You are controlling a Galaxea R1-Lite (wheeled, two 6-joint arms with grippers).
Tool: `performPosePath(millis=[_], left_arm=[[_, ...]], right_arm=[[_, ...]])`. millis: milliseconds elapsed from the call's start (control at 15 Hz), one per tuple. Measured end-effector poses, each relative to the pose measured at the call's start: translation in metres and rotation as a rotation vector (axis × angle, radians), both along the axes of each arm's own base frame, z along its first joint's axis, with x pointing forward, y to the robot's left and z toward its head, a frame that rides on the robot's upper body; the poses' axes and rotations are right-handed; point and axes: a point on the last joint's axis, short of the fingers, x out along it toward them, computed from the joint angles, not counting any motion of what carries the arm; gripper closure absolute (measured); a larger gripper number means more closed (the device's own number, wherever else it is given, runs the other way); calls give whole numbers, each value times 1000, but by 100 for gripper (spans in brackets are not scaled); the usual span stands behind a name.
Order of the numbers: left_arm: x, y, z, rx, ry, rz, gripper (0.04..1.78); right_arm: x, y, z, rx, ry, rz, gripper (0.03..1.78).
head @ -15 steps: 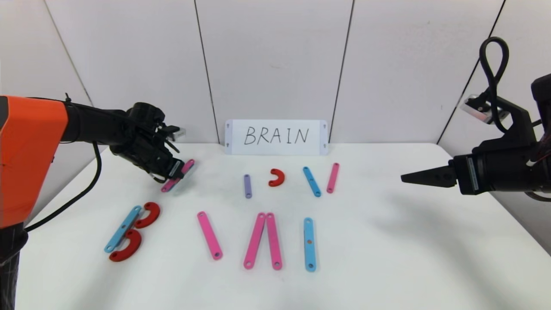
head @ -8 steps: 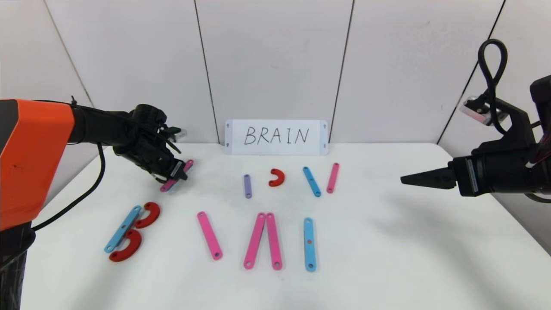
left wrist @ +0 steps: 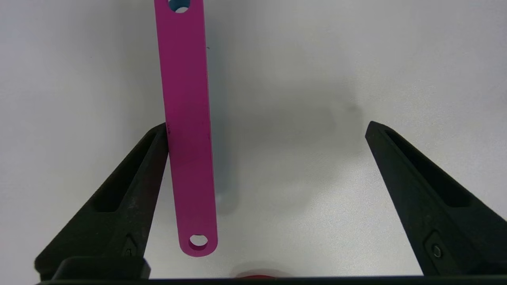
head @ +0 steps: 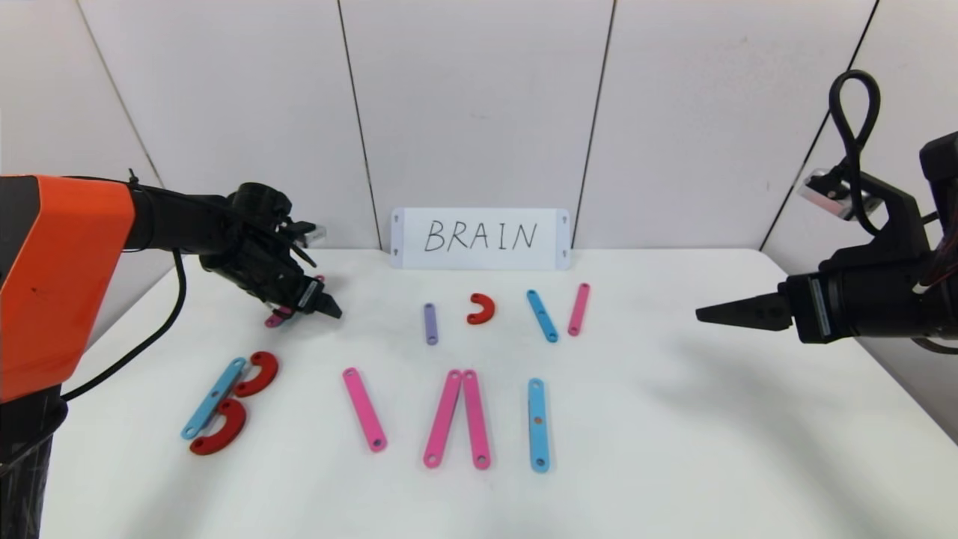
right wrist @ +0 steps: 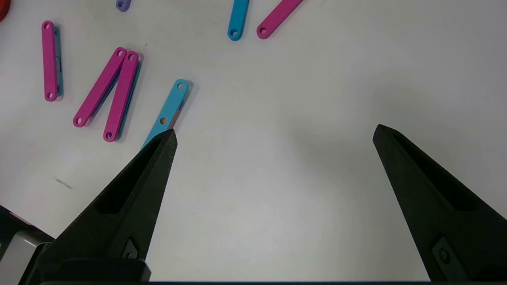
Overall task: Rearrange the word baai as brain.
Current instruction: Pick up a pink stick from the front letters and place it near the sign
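Note:
My left gripper (head: 318, 305) hangs low over the back left of the table, open wide (left wrist: 265, 130). A pink bar (left wrist: 188, 130) runs between its fingers, right against one of them and far from the other. In the head view only the two ends of that bar (head: 275, 320) show from under the gripper. The front row has a B made of a blue bar (head: 213, 397) and two red curves (head: 257, 373), a lone pink bar (head: 364, 409), two pink bars (head: 456, 418) meeting at the top, and a blue bar (head: 538, 424). My right gripper (head: 703, 313) hovers open at the right (right wrist: 275, 134), holding nothing.
Behind the front row lie a short purple bar (head: 430, 323), a red curve (head: 481, 308), a blue bar (head: 541, 315) and a pink bar (head: 578, 308). A white card (head: 480, 238) reading BRAIN leans on the back wall.
My left gripper has opened from shut and pushed the pink bar aside. It has also dropped slightly, so it now covers most of the bar. The right arm has barely moved.

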Motion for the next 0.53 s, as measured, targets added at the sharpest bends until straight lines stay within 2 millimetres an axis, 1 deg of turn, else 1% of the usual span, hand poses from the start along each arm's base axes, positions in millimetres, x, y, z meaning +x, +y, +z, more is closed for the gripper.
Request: performPosePath(millis=[533], left_arm=[[0, 0, 1, -7, -5, 4, 7]], right_arm=[[0, 1, -1, 0, 3, 4, 8]])
